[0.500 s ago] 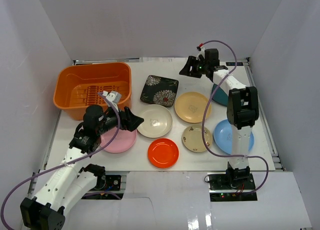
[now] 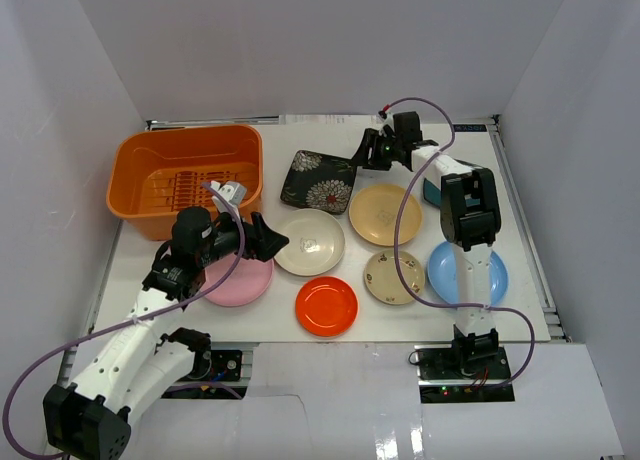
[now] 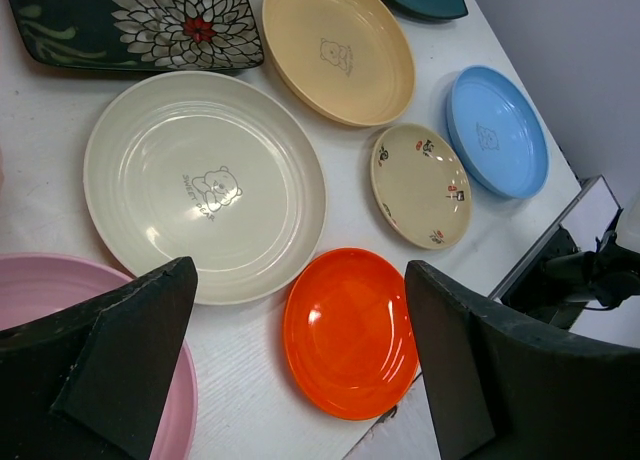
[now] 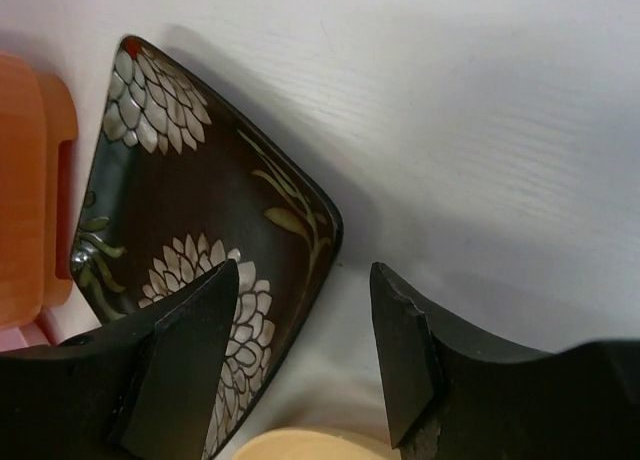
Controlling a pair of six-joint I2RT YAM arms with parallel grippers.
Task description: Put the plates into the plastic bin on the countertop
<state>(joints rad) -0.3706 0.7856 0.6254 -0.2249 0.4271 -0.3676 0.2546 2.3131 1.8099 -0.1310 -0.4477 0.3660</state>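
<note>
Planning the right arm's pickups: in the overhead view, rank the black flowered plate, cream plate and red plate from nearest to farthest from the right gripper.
1. black flowered plate, right beside the right gripper, toward the back.
2. cream plate, middle of the table.
3. red plate, near edge.

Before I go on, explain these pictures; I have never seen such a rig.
Two robot arms stand at the near edge of a white table. One picture looks down from above; the other two come from wrist cameras. On the table lie eight small plates, among them a pink plate, a cream plate and a black floral plate, beside an orange bin with no plate in it. The left gripper hangs open over the pink and cream plates, holding nothing. The right gripper, jaws apart, straddles the floral plate's corner, not gripping.
</note>
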